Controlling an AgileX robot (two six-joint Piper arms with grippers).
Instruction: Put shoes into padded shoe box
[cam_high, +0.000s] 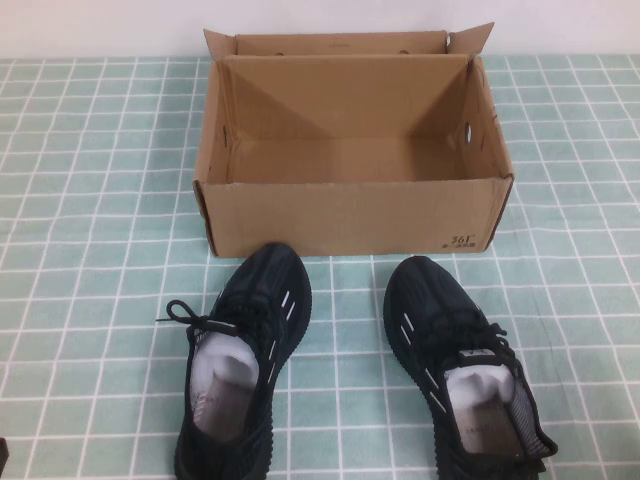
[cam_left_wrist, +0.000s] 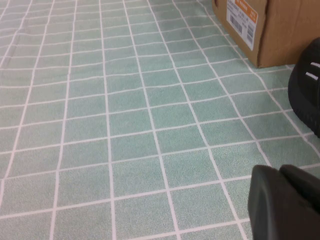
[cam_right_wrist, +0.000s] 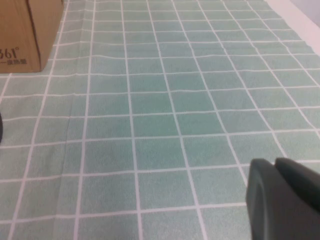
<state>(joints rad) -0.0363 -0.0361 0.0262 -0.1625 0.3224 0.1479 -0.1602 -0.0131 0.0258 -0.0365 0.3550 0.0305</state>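
Both grippers sit low over the tablecloth (cam_high: 90, 300), left gripper (cam_left_wrist: 287, 202) and right gripper (cam_right_wrist: 282, 200), opening impossible to tell, holding nothing; nearest, left shoe (cam_high: 243, 365) and right shoe (cam_high: 462, 375) look light, soft-knit, best pinched at the stiffer heel collar; beyond, the open shoe box (cam_high: 350, 215).

L gripper (cam_left_wrist: 285, 202), R gripper (cam_right_wrist: 282, 200) — low, parked

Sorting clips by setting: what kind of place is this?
Probably a staged tabletop test bench, not a home: a green checked cloth covers the table, with only an open cardboard shoe box and two black sneakers.
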